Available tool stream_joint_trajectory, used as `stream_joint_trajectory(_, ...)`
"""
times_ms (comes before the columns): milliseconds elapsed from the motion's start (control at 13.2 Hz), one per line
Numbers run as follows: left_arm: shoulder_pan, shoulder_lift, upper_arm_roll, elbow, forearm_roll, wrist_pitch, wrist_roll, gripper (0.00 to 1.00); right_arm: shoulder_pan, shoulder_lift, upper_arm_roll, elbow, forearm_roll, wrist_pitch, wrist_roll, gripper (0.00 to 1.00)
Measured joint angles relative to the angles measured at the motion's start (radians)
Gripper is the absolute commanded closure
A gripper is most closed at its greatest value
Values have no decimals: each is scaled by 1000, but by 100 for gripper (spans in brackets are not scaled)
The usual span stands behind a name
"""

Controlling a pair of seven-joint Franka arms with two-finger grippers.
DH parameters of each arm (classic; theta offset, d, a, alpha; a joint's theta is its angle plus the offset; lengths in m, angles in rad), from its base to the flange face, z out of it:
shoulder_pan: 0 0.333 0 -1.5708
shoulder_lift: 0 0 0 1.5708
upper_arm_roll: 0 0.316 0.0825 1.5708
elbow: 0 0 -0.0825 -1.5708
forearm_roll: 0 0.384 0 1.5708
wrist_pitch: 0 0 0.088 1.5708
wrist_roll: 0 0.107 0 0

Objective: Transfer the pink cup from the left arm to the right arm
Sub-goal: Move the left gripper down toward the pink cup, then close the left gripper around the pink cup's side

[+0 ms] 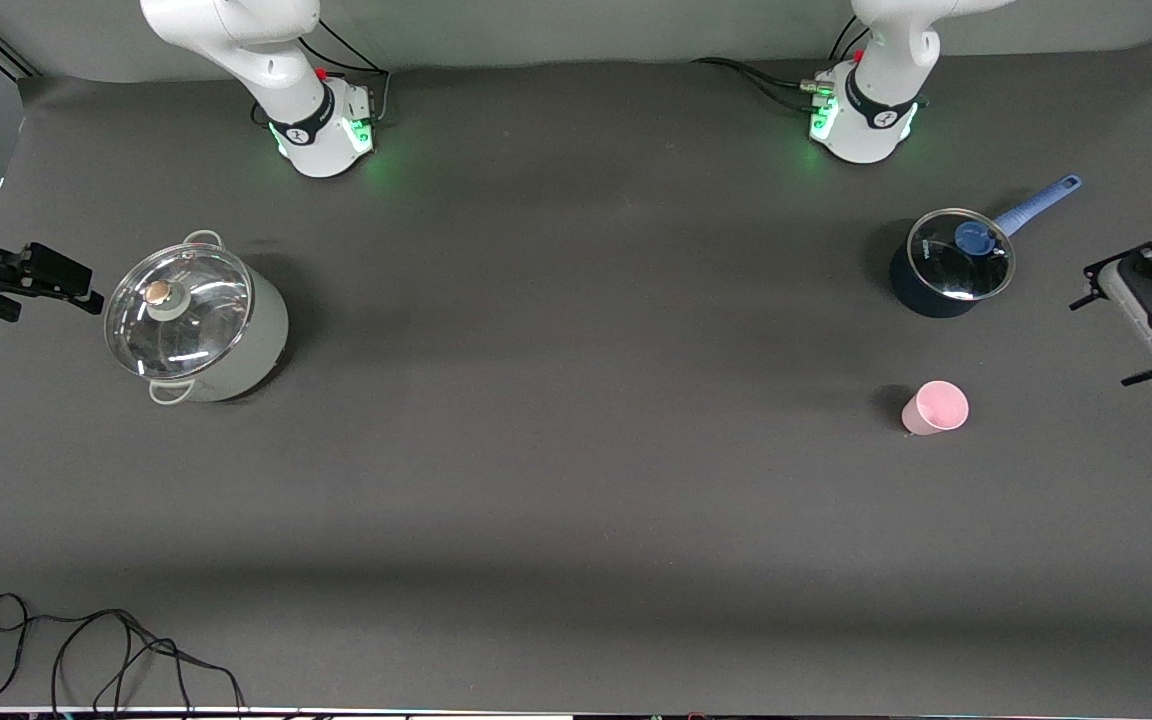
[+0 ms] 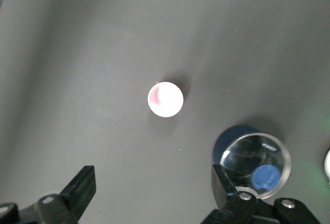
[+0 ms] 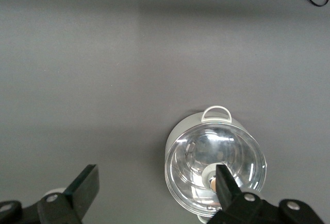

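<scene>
Toward the left arm's end of the table the pink cup point(image 1: 934, 408) stands upright on the dark mat, mouth up, with nothing touching it — so I judge that the task is at its very first step, the pickup not yet begun. It sits nearer to the front camera than the dark-blue saucepan point(image 1: 948, 264) with its glass lid, and well apart from it. The left gripper point(image 2: 152, 195) hangs high over that end of the table; its wrist view looks straight down on the cup point(image 2: 165, 99) with the saucepan point(image 2: 253, 157) close by, and the two fingers point(image 2: 82, 188) stand wide apart, holding nothing. The right gripper point(image 3: 157, 193) waits over the right arm's end of the table, above the large pale pot point(image 1: 198, 322) with the glass lid; its fingers point(image 3: 85, 185) are also spread wide and empty. The next move, as I see it, belongs to the left arm: it must come down over the cup and bring the fingers to either side of the tapered wall. The cup looks light and smooth, so a grip placed low and closed gently seems wise — it could tip or slide. The grip should also leave part of the wall free for the right gripper, which must come toward the middle to receive it.
</scene>
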Motion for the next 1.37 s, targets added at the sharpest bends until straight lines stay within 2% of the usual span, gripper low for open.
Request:
stream_joint_trajectory(303,83,50,0,2,-135,25,272,2,0,3,0,2,0,0,0,0)
stream_joint_trajectory(607,164,142,1,35,-228,27,504,2,0,7,-1,5,0,0,0,0)
stream_joint_trajectory(1366,362,468,1,74,-543,31,972,2,-1,8,-2,7,0,0,0,0)
